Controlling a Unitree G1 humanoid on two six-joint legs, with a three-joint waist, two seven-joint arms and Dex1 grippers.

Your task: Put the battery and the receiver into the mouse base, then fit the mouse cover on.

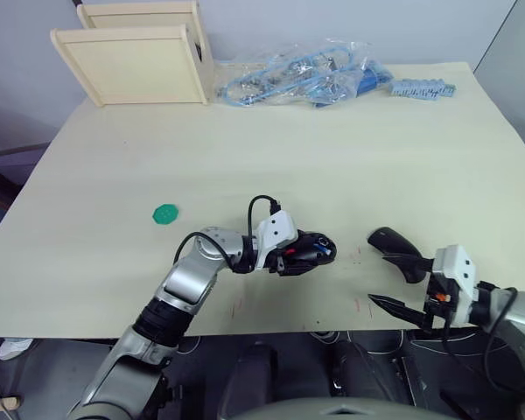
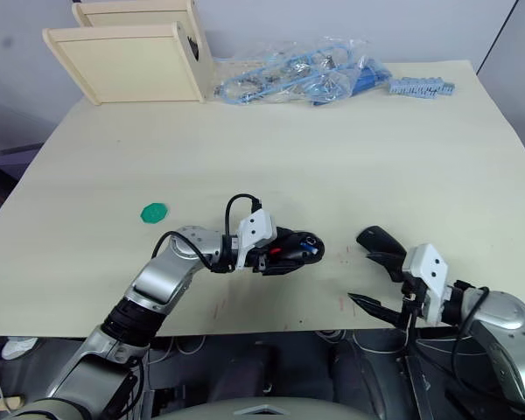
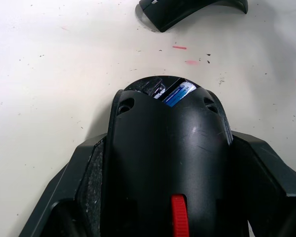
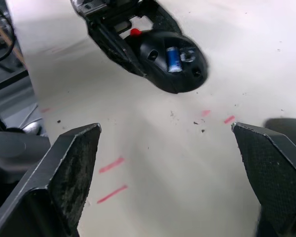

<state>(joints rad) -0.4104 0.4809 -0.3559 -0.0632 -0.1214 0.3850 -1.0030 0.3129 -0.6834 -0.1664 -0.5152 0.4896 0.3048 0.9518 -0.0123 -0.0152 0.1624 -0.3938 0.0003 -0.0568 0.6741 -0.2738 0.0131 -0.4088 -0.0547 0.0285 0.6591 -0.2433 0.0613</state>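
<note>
**A:** Two shells on the pale wooden table [image 1: 350, 157] right now. We're clamping the black oval mouse base with red parts [image 1: 308, 251] in our left gripper [image 1: 319, 251], and the small blue battery [image 4: 173, 59] is sitting in its hollow.

**B:** And the smooth glossy black curved mouse cover [image 1: 395, 248]?

**A:** Lying just beyond our right gripper [image 1: 394, 306], whose fingers are spread wide and empty. We're guessing that arm's nearer. Receiver? Can't tell.
</note>
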